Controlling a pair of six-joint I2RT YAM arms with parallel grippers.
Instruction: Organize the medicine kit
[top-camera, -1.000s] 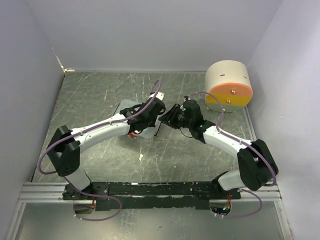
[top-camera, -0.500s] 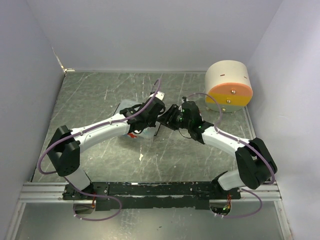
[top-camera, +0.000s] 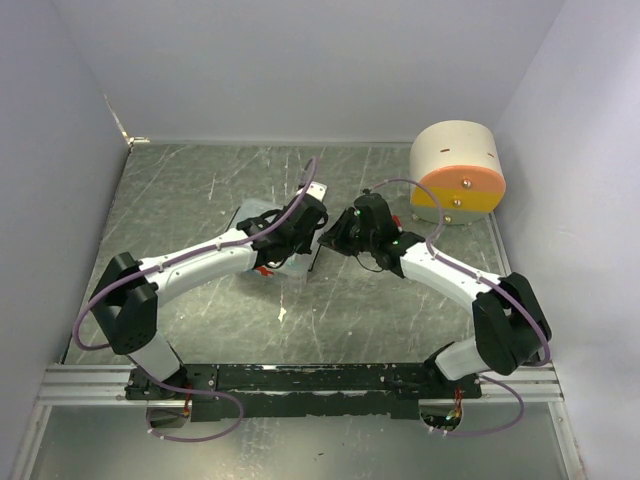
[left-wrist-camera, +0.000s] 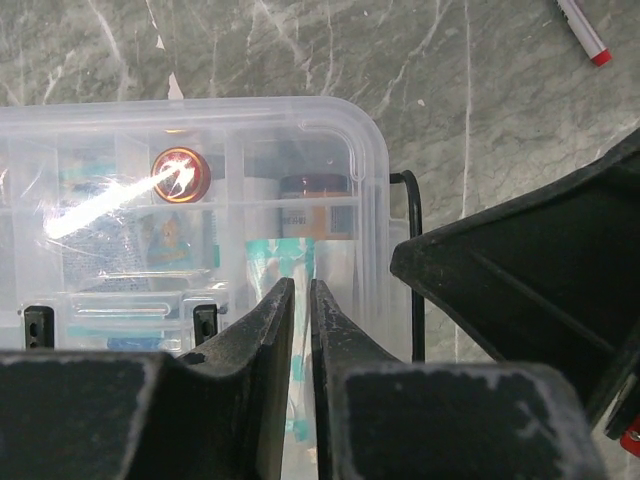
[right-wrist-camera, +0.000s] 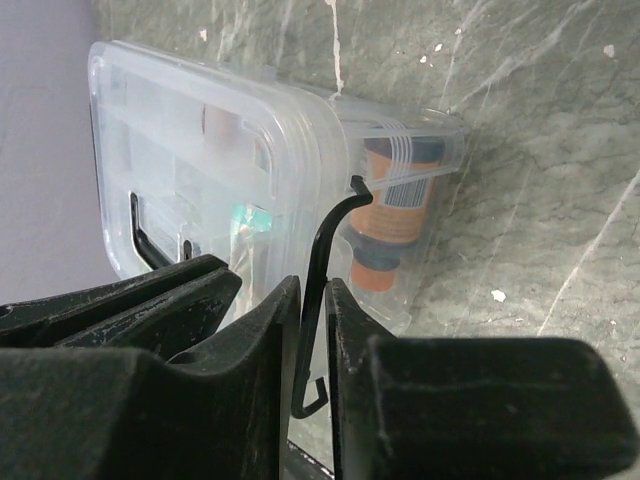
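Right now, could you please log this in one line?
left gripper: shut over box; right gripper: part open around wire clip; lid: on

Clear box (left-wrist-camera: 120, 150), black handle (right-wrist-camera: 320, 260)

Both arms meet at centre: left gripper (top-camera: 303, 232) and right gripper (top-camera: 333, 237) are just beside each other at the right end of the clear kit box (top-camera: 252, 214). A black wire handle (top-camera: 314, 262) sticks out at the box's near-right corner. The round cream container (top-camera: 457, 172) with an orange face sits well apart in the far-right corner, and a small white scrap (top-camera: 282, 314) lies nearer the bases.
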